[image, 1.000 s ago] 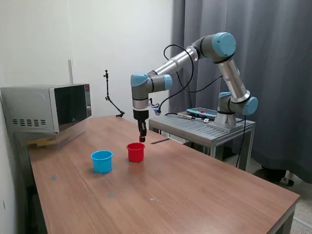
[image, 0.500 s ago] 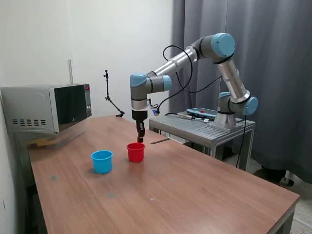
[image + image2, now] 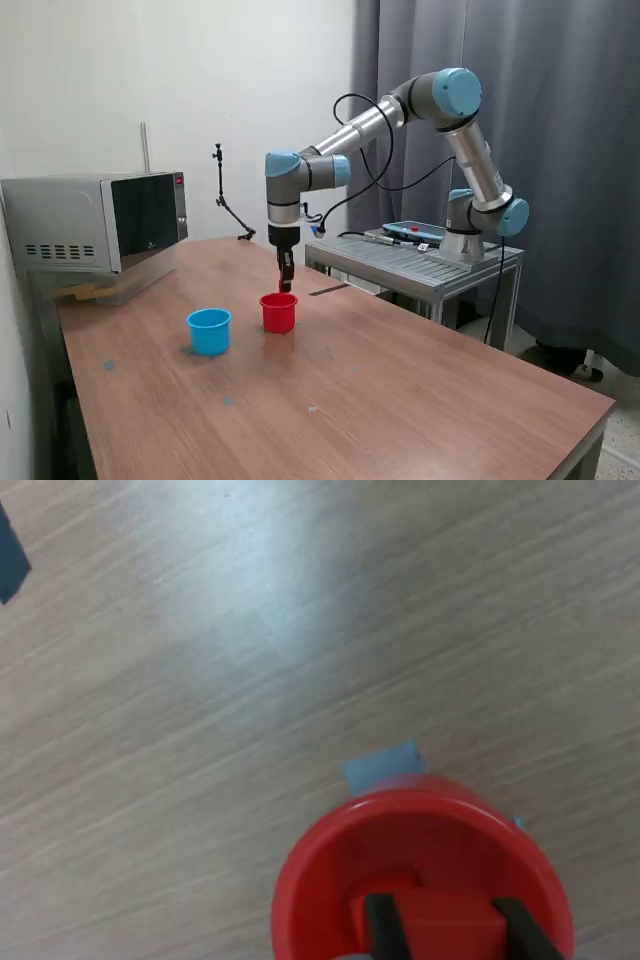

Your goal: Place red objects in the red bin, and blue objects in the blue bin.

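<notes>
Gripper (image 3: 286, 284) hangs just above the red cup (image 3: 279, 312), fingers clamped on a red cube (image 3: 440, 925) over the cup's mouth. A second red shape beside it, possibly another cube already inside, is unclear. The blue cup (image 3: 209, 331) stands to the exterior view's left; no blue cubes are visible.

Exterior view evenly lit, soft indoor light, fairly sharp; white wall (image 3: 240, 90) bright, curtain (image 3: 560, 150) darker in its folds; faint short shadows on the desk (image 3: 400, 390) beside the blue cup (image 3: 209, 331) and red cup (image 3: 279, 312); no hard glare there. Wrist view softer overall; broad pale sheen across the wood, washing out the grain; fingers (image 3: 384, 932) dark and blurred at the frame edge; cup rim slightly soft.
</notes>
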Available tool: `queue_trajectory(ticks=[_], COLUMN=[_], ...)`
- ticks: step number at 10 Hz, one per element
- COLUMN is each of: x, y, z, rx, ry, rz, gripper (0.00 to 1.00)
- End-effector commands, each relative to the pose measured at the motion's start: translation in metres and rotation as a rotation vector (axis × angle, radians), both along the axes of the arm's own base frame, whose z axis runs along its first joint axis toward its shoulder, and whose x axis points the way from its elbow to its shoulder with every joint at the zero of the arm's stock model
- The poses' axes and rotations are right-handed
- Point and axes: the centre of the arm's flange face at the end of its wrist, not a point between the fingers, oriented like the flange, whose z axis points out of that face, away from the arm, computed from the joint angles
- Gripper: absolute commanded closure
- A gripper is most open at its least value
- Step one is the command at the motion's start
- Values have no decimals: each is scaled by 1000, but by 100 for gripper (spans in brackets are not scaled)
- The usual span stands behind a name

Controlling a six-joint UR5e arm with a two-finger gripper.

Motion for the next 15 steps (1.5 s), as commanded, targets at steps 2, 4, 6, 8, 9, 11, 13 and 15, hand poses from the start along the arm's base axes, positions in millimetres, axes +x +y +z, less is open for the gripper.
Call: queue_trajectory(ticks=[2,4,6,8,9,11,13,15], x=[2,0,-1,-1,-1,0,0,-1], y=[0,-1,-1,-1,-1,-1,-1,-5], z=[-7,-6,-5,-7,-7,-7,-7,-7], rx=[-4,-17,-16,-17,-17,-17,-17,-18], ry=[-10,2,5,4,4,2,2,2], rz=[-1,0,0,0,0,0,0,4], gripper=[100,100,100,100,100,0,0,0])
